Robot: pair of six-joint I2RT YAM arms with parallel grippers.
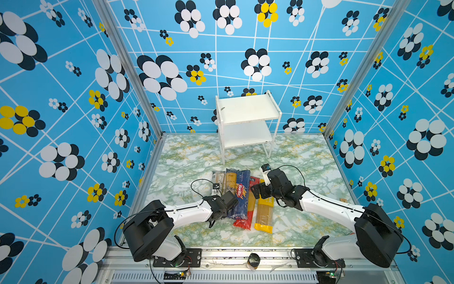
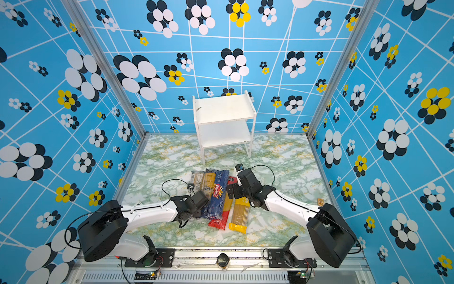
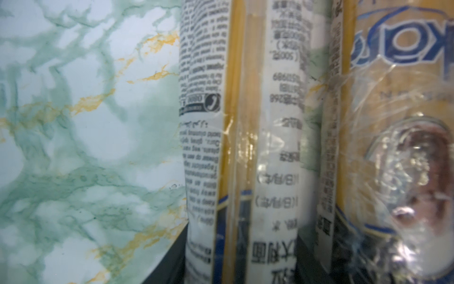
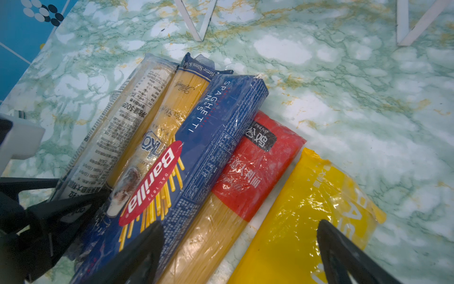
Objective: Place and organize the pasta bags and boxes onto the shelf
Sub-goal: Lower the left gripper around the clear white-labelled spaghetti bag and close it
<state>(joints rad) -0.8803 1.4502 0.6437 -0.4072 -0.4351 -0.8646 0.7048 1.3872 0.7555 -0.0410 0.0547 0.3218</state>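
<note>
your five packs lie side by side on the table (image 1: 186, 152), lengthwise from the near edge toward the shelf (image 1: 248, 108). the shelf stands upright at the back, and the packs' far ends sit near its front legs. from the left arm's side to the right's you have the label bag (image 1: 217, 177), the blue bag (image 1: 231, 178), the barilla pack (image 1: 242, 196), the red bag (image 1: 244, 222) and the yellow bag (image 1: 264, 216). the barilla pack rides partly on the blue bag, and its other edge overlaps the red bag. the yellow bag lies flat just beside the red one.

your left gripper (image 1: 217, 217) is down at the near end of the two left-hand bags. in the left wrist view its fingers (image 3: 169, 268) stand narrow, one on each side of the label bag and pressed to its edges. the inner finger is wedged between that bag and the blue bag, so you have the label bag pinched. the bag lies on the table with the rest.

your right gripper (image 4: 239, 226) is spread wide and grips nothing. in the right wrist view one finger hangs over the barilla pack and the other over the yellow bag, with the red bag in the gap. you cannot tell from these views whether the tips touch the packs.
</note>
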